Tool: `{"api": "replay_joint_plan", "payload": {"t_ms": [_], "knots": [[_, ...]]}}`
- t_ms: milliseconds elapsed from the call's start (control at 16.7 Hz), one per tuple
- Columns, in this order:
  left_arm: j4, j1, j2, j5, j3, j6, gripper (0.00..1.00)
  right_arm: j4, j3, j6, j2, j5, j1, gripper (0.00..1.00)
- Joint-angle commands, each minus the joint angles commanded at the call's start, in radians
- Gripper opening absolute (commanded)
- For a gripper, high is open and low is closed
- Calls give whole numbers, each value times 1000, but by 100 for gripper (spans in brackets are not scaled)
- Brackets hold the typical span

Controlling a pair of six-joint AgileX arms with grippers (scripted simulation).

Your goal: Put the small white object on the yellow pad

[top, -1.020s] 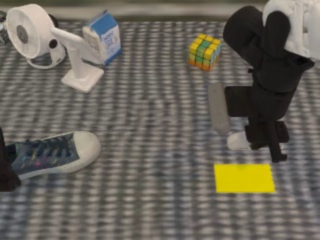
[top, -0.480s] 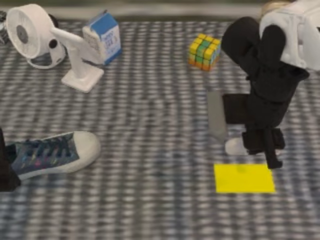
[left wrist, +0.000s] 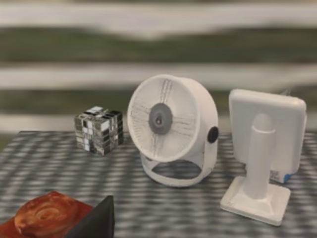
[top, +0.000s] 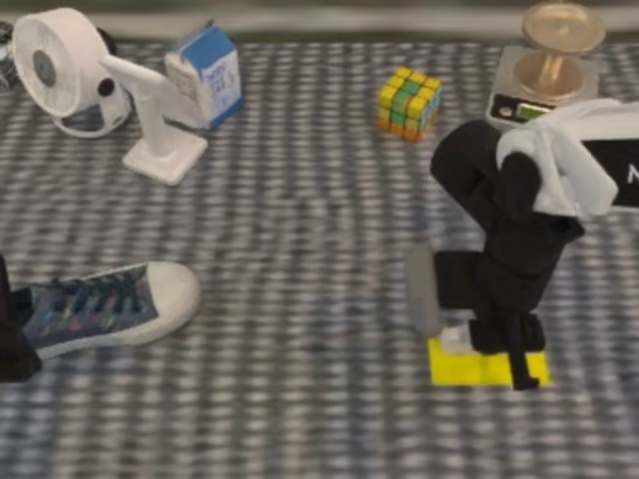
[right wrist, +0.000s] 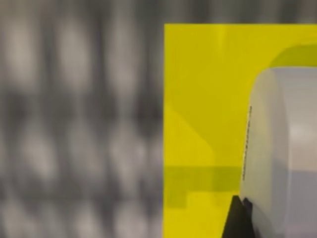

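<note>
The small white object (top: 456,337) sits in my right gripper (top: 504,351), which is shut on it over the left part of the yellow pad (top: 491,369). Most of the object is hidden under the black wrist in the top view. In the right wrist view the white object (right wrist: 282,148) fills one side, with a dark slit along its edge and one dark fingertip (right wrist: 239,220) against it. The yellow pad (right wrist: 208,99) lies beneath, carrying the object's shadow. I cannot tell whether the object touches the pad. My left gripper (top: 10,344) is parked at the table's left edge.
A white fan (top: 55,65), a white L-shaped stand (top: 160,120) and a blue-white carton (top: 208,75) stand at the back left. A puzzle cube (top: 408,103) and a kitchen scale (top: 549,65) are at the back right. A sneaker (top: 105,307) lies at the left.
My right arm has moved toward the table's front with the white object, from just behind the yellow pad to over it. The scale behind it has come into view. The left arm has not moved.
</note>
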Motion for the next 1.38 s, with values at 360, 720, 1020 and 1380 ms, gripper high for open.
{"api": "replay_joint_plan", "payload": {"t_ms": [360, 720, 1020, 1380], "knots": [[0, 0, 0, 0, 0, 0, 100, 4, -4, 0, 2, 0, 0, 15], [0, 0, 0, 0, 0, 0, 100, 4, -4, 0, 2, 0, 0, 60], [0, 0, 0, 0, 0, 0, 100, 4, -4, 0, 2, 0, 0, 98], [0, 0, 0, 0, 0, 0, 100, 4, -4, 0, 2, 0, 0, 100]]}}
